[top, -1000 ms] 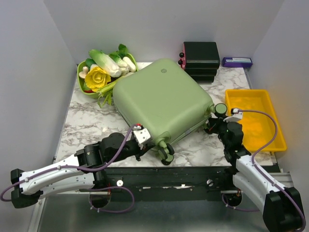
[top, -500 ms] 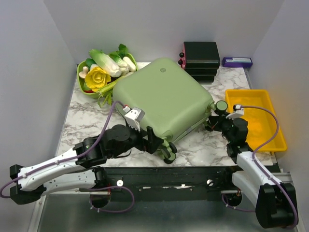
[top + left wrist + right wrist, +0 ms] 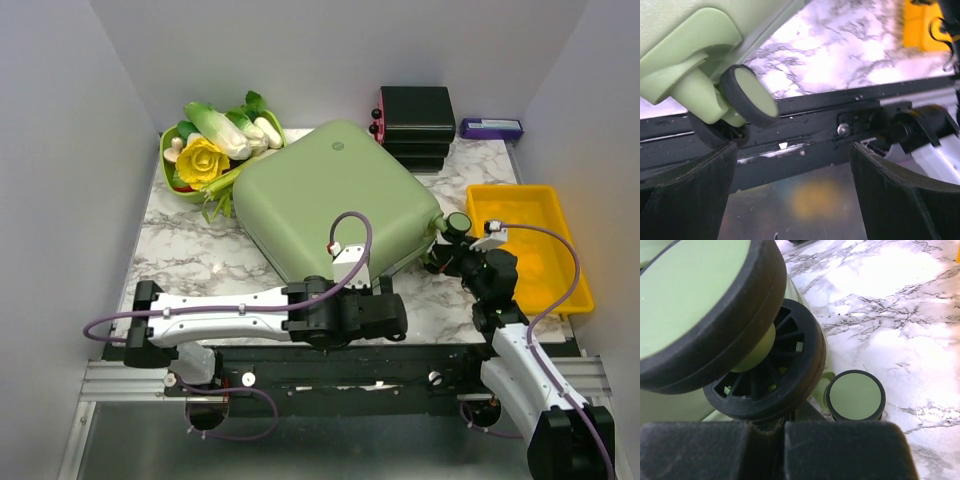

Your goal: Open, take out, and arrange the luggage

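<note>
Before me the marbled surface [image 3: 190, 250] carries the luggage [image 3: 330, 200] in the middle, a bowl of vegetables [image 3: 165, 165] far left, a black box [image 3: 417, 115] and a purple box [image 3: 490, 127] far right, a yellow tray [image 3: 530, 230] right.

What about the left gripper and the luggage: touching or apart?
Cannot tell. Left wrist view: the left gripper, open, sits under a wheel of the luggage; one finger overlaps it, showing neither gap nor contact plainly.

The luggage [image 3: 335, 200] blocks the table [image 3: 190, 255] centre; open marble lies to its left.
</note>
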{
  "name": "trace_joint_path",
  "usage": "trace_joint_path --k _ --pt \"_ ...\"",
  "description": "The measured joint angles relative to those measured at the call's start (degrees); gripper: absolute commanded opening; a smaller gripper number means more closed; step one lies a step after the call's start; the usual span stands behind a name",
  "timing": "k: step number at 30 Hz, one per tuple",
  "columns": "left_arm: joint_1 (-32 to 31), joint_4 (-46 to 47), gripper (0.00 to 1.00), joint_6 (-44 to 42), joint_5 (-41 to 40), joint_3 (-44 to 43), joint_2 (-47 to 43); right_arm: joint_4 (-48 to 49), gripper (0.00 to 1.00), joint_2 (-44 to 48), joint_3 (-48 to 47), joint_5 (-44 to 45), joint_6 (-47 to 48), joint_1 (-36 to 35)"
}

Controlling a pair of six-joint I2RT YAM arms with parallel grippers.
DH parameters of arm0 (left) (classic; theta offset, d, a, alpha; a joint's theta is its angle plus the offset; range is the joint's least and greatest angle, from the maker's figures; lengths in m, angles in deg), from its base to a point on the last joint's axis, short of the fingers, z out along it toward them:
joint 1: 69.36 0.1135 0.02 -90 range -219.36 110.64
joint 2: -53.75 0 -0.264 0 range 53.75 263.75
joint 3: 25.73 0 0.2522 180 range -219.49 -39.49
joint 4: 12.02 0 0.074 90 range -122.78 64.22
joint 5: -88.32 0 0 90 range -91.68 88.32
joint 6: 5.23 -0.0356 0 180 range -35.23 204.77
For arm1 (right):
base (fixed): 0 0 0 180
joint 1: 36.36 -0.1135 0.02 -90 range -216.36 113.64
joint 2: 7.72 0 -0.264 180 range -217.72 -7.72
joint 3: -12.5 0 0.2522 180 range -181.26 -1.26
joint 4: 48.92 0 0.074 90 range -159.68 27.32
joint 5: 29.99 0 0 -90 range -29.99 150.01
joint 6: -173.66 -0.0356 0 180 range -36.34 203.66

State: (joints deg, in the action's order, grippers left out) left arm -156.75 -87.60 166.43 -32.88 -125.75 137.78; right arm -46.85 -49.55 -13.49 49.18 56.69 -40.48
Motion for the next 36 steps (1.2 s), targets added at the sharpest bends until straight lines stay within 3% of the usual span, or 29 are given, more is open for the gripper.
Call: trace_joint_path --k 4,9,18,27,36 --pt "0.0 -7.1 0.99 7.4 -1.7 -3.9 4.5 -0.7 0.01 0.9 0.2 -0.3 0.0 0.0" --pt "0.0 -11.4 0.99 15.7 -2.4 -2.6 5.4 -1.0 0.01 1.1 0.2 -0.3 0.1 -0.4" --pt "0.3 -10.2 0.99 24.3 -4.9 11.3 -4.7 -0.6 0.01 0.2 0.2 -0.3 0.1 -0.7" --pt "3.3 -3.8 0.99 22.8 -6.6 14.5 -7.7 0.9 0.01 -1.7 0.2 -0.3 0.1 -0.8" --pt "7.3 -0.1 0.97 16.1 -5.0 11.5 -2.3 1.0 0.01 -1.8 0.2 -0.4 0.1 -0.8"
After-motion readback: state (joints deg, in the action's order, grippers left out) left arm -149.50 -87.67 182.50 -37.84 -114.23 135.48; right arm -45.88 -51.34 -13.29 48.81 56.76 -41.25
